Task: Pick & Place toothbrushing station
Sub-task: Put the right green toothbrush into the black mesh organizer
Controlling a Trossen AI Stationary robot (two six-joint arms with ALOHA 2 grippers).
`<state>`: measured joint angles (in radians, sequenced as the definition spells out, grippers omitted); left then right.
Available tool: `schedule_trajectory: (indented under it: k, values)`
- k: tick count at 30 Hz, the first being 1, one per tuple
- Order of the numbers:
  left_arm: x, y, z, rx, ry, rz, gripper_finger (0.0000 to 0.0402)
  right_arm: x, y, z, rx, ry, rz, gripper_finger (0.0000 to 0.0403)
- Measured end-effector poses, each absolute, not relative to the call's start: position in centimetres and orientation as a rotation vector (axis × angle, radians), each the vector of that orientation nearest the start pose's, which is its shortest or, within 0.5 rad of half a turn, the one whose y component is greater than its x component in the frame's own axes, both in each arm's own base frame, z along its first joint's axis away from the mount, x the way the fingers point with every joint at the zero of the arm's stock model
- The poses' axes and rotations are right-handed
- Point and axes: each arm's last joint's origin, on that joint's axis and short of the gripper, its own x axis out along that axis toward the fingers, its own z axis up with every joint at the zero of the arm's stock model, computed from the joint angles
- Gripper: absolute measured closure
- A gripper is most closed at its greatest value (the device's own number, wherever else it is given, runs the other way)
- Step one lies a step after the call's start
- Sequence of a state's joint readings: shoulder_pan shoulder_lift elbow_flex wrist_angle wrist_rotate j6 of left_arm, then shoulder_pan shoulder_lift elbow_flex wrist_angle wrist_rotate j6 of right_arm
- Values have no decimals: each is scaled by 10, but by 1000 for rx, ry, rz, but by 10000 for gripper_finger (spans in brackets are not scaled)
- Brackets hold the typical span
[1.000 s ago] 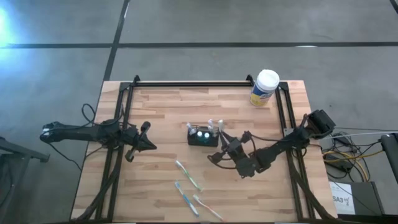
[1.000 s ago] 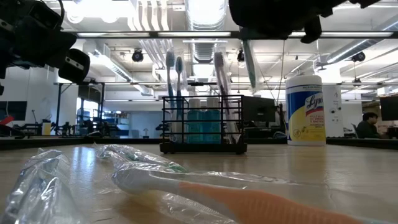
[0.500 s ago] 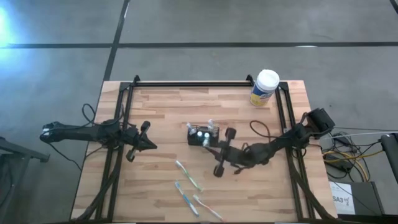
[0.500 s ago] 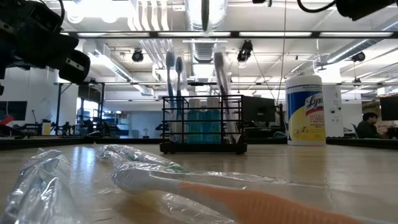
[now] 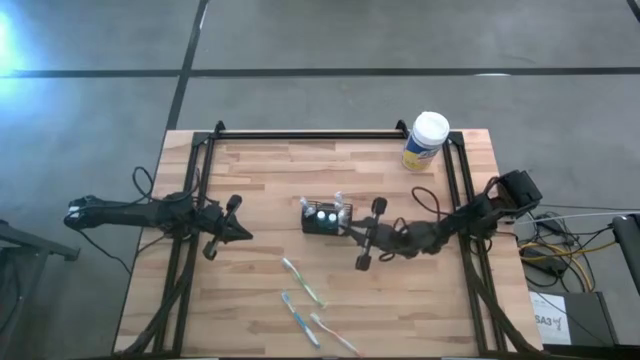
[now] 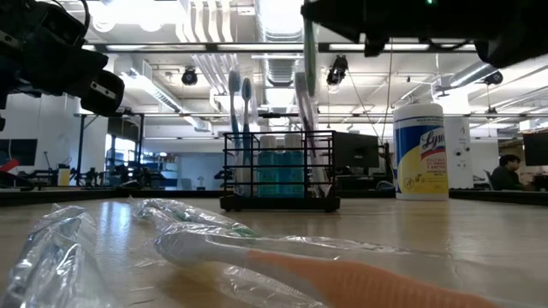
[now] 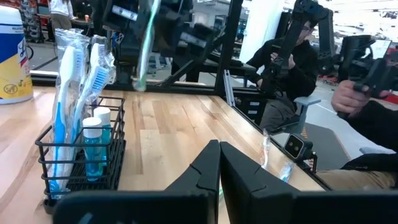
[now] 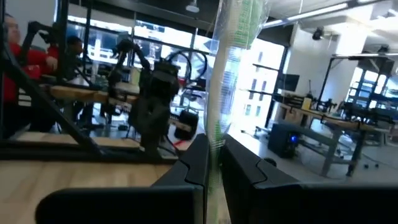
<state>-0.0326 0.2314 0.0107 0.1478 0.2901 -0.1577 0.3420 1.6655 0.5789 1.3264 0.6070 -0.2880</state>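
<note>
Now my right gripper (image 5: 352, 231), clamped on a wrapped toothbrush (image 8: 231, 74), hangs just right of the black wire basket (image 5: 323, 217) at mid-table. I should keep the brush upright and centre it over a free slot before lowering. My left gripper (image 5: 240, 234) waits shut, far left.

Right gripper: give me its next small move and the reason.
Probably a slow, straight descent. The right gripper is shut on a wrapped green toothbrush that hangs upright, its lower end above the black wire-mesh basket, not yet between the brushes standing inside. From the high view it sits at the basket's right edge, so a slight nudge inward first may help.
</note>
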Motion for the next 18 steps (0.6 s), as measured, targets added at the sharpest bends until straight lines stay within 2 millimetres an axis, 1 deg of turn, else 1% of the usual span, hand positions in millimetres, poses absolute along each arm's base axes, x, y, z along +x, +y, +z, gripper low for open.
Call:
schedule_trajectory:
  k: [4, 10, 16, 18]
  values:
    - [110, -12, 162, -161, 97, -316, 390, 285, 80, 185, -164, -168, -368, 383]
    - [110, -12, 162, -162, 97, -316, 388, 288, 78, 167, -197, -103, -463, 383]
    - [110, -12, 162, -162, 98, -316, 388, 295, 79, 155, -211, -97, -478, 383]
    - [110, -12, 162, -163, 98, -316, 388, 295, 79, 159, -210, -133, -487, 383]
